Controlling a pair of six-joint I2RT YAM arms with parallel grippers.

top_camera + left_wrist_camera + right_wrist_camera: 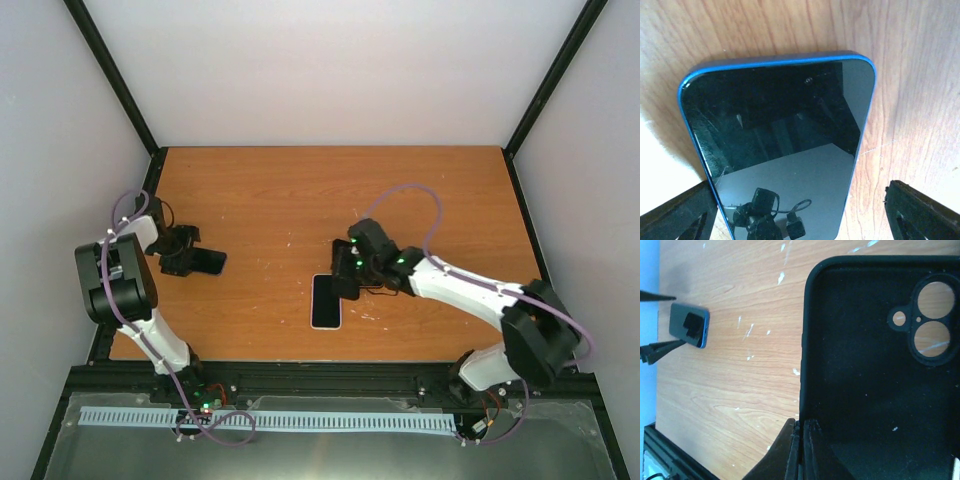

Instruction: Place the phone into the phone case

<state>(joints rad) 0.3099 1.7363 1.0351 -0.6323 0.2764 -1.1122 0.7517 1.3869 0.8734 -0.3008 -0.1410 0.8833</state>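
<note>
Phone point(775, 135) is lying screen-up on table point(280, 190), well left of phone case point(865, 390); L gripper point(800, 210) straddling it, jaws wide, holding nothing; R gripper point(801, 440) pinching case wall tight

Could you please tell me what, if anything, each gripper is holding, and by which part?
The right gripper pinches the black phone case by one edge wall. The left gripper stands open astride the blue phone, holding nothing.

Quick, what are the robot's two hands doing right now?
Left gripper: jaws open, either side of the phone.
Right gripper: jaws shut on the edge of the phone case.
</note>
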